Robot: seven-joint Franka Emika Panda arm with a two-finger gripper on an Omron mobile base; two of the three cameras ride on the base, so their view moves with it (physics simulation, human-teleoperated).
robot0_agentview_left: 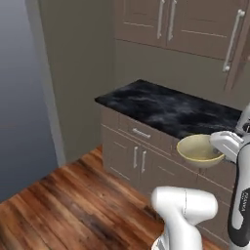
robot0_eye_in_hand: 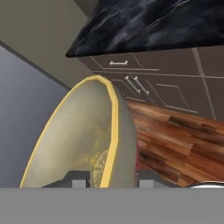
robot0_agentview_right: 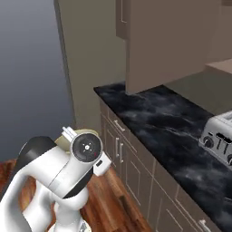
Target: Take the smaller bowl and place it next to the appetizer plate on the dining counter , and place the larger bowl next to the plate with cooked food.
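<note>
Left base view: the smaller bowl [robot0_agentview_left: 199, 151], pale cream-yellow and glossy, hangs in the air just off the front edge of the wall counter [robot0_agentview_left: 171, 108], level with the drawer fronts and above the wood floor [robot0_agentview_left: 73, 205]; it is carried mouth-up, roughly level, with the white hand of the arm meeting its rim on the right side, and it rests on nothing. The black marble top carries nothing in this view, and wall cabinets [robot0_agentview_left: 195, 24] hang above it. Right base view: the arm's rounded joint fills the lower left and hides most of the bowl, of which a pale sliver of rim shows above the joint; a toaster [robot0_agentview_right: 219, 138] stands toward the right end of the same counter, well apart from the arm. Hand view: the gripper [robot0_eye_in_hand: 109, 177] is nearly closed, its two dark fingertips [robot0_eye_in_hand: 76, 177] pinching the wall of the bowl, one tip inside the basin and one outside, so the bowl is held by its rim and looms edge-on before the lens, with the counter's corner and cabinet doors beyond. Judgement: the step in hand appears to be the carry of the smaller bowl toward the dining counter, which lies outside these views along with the appetizer plate. A rim pinch resists twisting poorly, so the carry is best made slowly, bowl kept level and clear of the counter edge, and the release delayed until the base sits flat just beside the plate.
</note>
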